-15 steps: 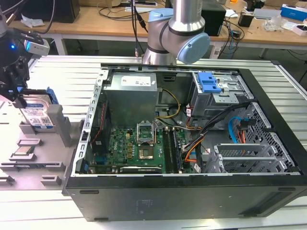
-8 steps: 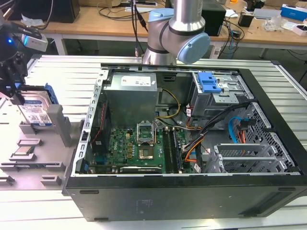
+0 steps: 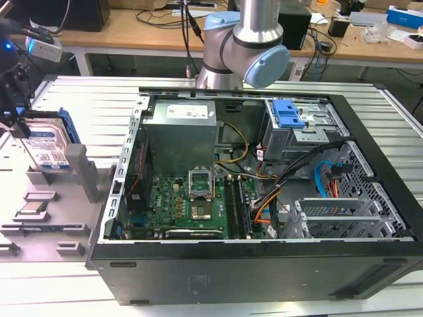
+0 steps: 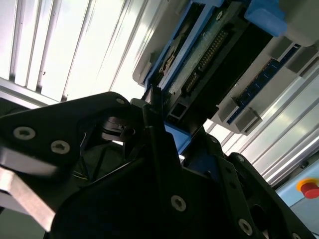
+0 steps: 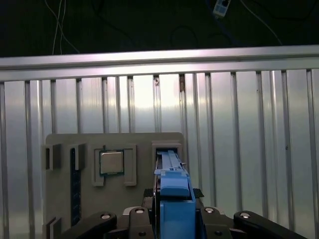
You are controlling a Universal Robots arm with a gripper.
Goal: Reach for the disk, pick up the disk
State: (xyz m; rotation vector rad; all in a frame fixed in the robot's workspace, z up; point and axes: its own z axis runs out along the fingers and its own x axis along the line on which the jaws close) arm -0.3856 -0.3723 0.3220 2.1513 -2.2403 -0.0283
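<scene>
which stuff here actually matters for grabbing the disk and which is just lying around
Job: disk, on edge at the grey fixture; claw right at it.
Lying about: CPU chip; open computer case; blue latch piece.

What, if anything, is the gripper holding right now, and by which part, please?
It cannot be told: the gripper sits at the blue-railed upper edge of the disk, which stands upright in the grey holder, but no firm hold is visible.

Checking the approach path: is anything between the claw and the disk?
Nothing visible. In the first wrist view the claw sits right at the disk, which stands on edge in the grey holder; the chip lies apart.
</scene>
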